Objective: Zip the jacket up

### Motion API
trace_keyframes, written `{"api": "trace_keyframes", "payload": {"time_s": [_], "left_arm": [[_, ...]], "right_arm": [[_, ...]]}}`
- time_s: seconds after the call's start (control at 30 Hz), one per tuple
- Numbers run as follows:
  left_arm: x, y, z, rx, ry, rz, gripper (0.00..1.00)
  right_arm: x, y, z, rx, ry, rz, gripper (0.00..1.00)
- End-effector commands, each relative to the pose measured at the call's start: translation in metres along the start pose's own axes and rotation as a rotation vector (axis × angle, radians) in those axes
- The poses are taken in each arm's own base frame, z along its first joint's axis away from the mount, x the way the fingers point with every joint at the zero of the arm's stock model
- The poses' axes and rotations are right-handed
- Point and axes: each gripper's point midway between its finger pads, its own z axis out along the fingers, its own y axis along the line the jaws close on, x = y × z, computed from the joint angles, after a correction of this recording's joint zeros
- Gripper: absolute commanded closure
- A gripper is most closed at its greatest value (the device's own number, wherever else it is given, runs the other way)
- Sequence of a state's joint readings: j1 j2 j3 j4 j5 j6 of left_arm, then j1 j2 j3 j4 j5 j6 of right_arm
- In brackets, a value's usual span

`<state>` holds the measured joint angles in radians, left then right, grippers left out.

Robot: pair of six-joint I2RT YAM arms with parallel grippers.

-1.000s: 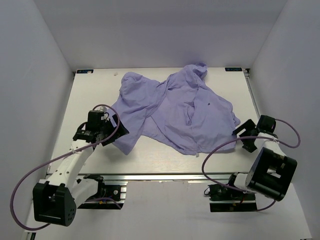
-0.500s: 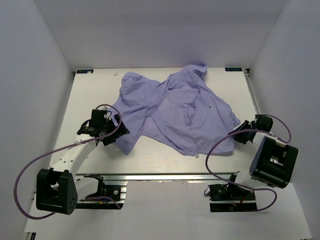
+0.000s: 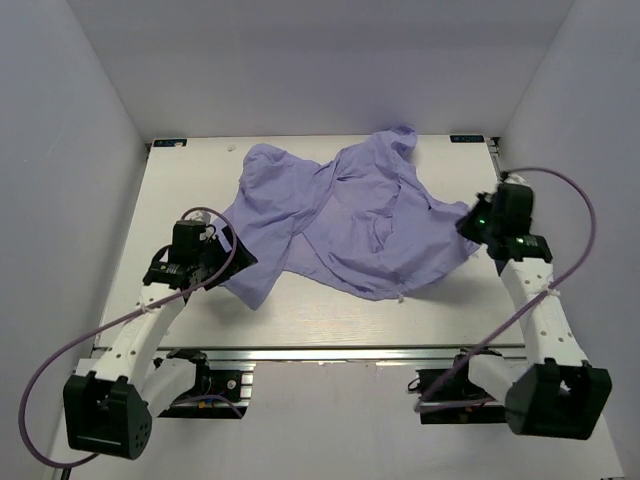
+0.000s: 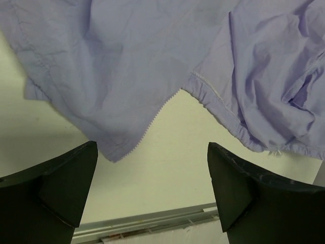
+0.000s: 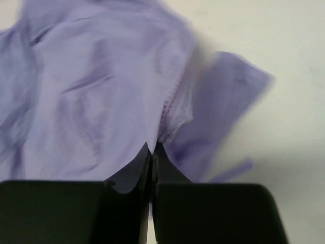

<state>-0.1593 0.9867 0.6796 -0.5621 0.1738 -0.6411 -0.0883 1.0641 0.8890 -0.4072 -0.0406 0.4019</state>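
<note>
The jacket [image 3: 340, 220] lies crumpled and unzipped on the counter [image 3: 320, 310]. The right fingers [image 5: 133, 170] pinch its zipper edge at the right side, likely to draw the front flat; the left fingers [image 4: 66, 178] hover spread wide above the near-left hem, empty.

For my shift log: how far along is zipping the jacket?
Done: nothing is zipped; the jacket lies crumpled and open. In hand: the right gripper is shut on a zipper edge, and the left gripper hangs open above a toothed edge. Left: grasp that edge, line up both sides, zip closed.
</note>
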Motion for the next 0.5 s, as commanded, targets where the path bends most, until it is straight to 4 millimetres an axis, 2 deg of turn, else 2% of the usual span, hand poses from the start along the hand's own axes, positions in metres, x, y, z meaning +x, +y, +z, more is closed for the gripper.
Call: {"api": "trace_keyframes", "payload": {"time_s": [0.0, 0.03, 0.07, 0.1, 0.13, 0.17, 0.2, 0.23, 0.27, 0.3, 0.33, 0.37, 0.4, 0.43, 0.47], "left_arm": [[-0.008, -0.008, -0.024, 0.008, -0.039, -0.01, 0.02], [-0.008, -0.004, -0.031, -0.016, -0.048, -0.011, 0.02], [-0.008, -0.004, -0.036, -0.025, -0.054, -0.013, 0.02], [-0.013, -0.006, -0.043, -0.028, -0.072, -0.012, 0.02], [-0.012, -0.004, -0.05, -0.036, -0.074, -0.012, 0.02], [-0.012, -0.003, -0.053, -0.044, -0.081, -0.011, 0.02], [-0.014, -0.004, -0.057, -0.042, -0.089, -0.009, 0.02], [-0.011, -0.003, -0.061, -0.047, -0.083, -0.01, 0.02], [-0.011, -0.004, -0.064, -0.04, -0.089, -0.009, 0.02], [-0.01, -0.004, -0.066, -0.037, -0.088, -0.007, 0.02], [-0.007, -0.003, -0.068, -0.04, -0.083, -0.01, 0.02], [-0.006, -0.004, -0.071, -0.034, -0.088, -0.009, 0.02], [-0.004, -0.003, -0.073, -0.033, -0.086, -0.009, 0.02], [-0.002, -0.001, -0.074, -0.038, -0.08, -0.011, 0.02], [0.0, -0.001, -0.074, -0.036, -0.078, -0.01, 0.02]], "right_arm": [[0.023, 0.043, -0.016, 0.07, 0.068, -0.144, 1.0], [0.034, 0.057, -0.017, 0.063, 0.088, -0.162, 1.0], [0.062, 0.085, -0.023, 0.018, 0.14, -0.228, 1.0], [0.076, 0.088, -0.016, 0.066, 0.161, -0.26, 1.0], [0.094, 0.1, -0.017, 0.068, 0.186, -0.253, 1.0], [0.123, 0.125, -0.026, 0.017, 0.23, -0.327, 1.0], [0.15, 0.133, -0.017, 0.035, 0.285, -0.384, 1.0], [0.171, 0.146, -0.019, 0.016, 0.321, -0.415, 1.0], [0.203, 0.167, -0.03, -0.044, 0.365, -0.499, 0.97], [0.226, 0.183, -0.028, -0.068, 0.417, -0.549, 0.89], [0.242, 0.194, -0.033, -0.096, 0.447, -0.59, 0.85], [0.265, 0.203, -0.04, -0.121, 0.481, -0.644, 0.73], [0.271, 0.217, -0.048, -0.172, 0.497, -0.652, 0.62], [0.275, 0.221, -0.054, -0.197, 0.508, -0.66, 0.56], [0.276, 0.224, -0.057, -0.215, 0.512, -0.653, 0.42]]}}
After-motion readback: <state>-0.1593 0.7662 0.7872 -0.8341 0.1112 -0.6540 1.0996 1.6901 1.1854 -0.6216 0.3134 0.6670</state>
